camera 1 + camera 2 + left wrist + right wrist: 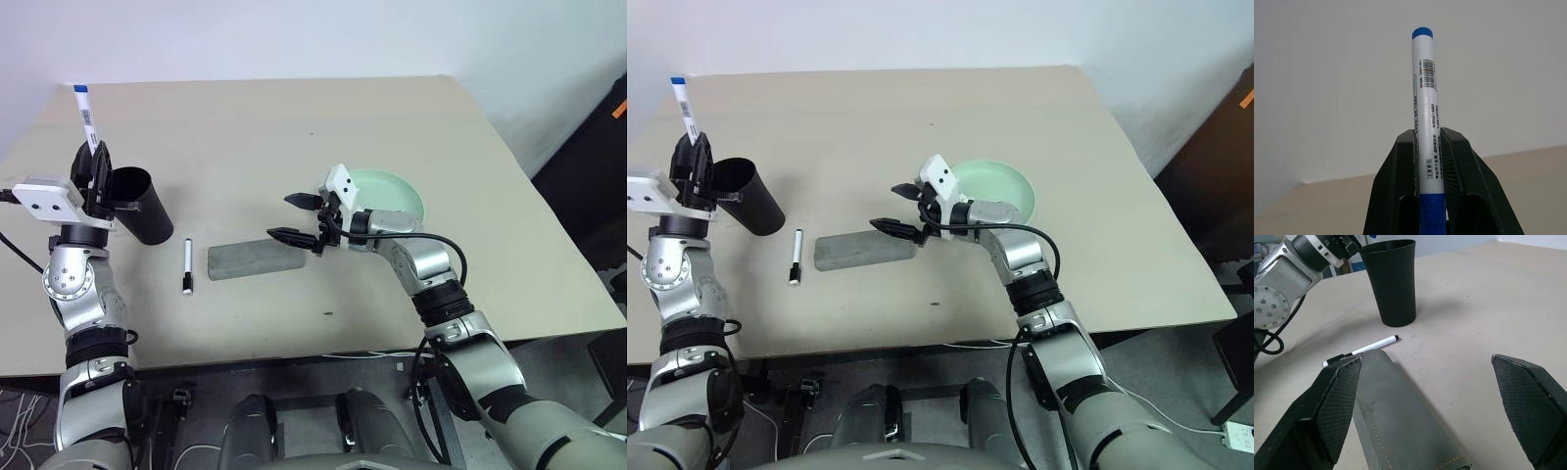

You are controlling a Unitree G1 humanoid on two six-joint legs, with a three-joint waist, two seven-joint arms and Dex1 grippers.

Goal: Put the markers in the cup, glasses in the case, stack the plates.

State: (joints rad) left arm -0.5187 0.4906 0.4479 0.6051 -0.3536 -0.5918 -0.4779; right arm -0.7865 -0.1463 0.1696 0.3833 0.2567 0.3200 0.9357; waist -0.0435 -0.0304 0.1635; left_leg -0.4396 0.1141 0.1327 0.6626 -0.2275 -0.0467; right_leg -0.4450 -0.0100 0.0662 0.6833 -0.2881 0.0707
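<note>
- The cup (140, 205) stands upright on the table (294, 127) near its left edge; from the head views its inside looks dark, and whether anything lies in it cannot be told.
- The left gripper (93, 157) is raised just beside the cup's rim, its 2 fingers (1459, 171) pressed together on the blue-capped marker (88, 116), which sticks up out of them (the barcode label faces the wrist camera).
- The black-capped marker (187, 267) lies flat on the table between the cup and the case (253, 258), touching neither.
- The case lies closed, its long side running left to right, with nothing resting on it; what is inside cannot be seen.
- The right gripper (294, 217) is held level and points to the left, its 2 fingers (1337, 401) spread wide and pinching nothing, just beside the right end of the case; one finger is above that end.
- The mint green plate (392, 191) sits on the table behind the right wrist; the part that shows carries nothing.
</note>
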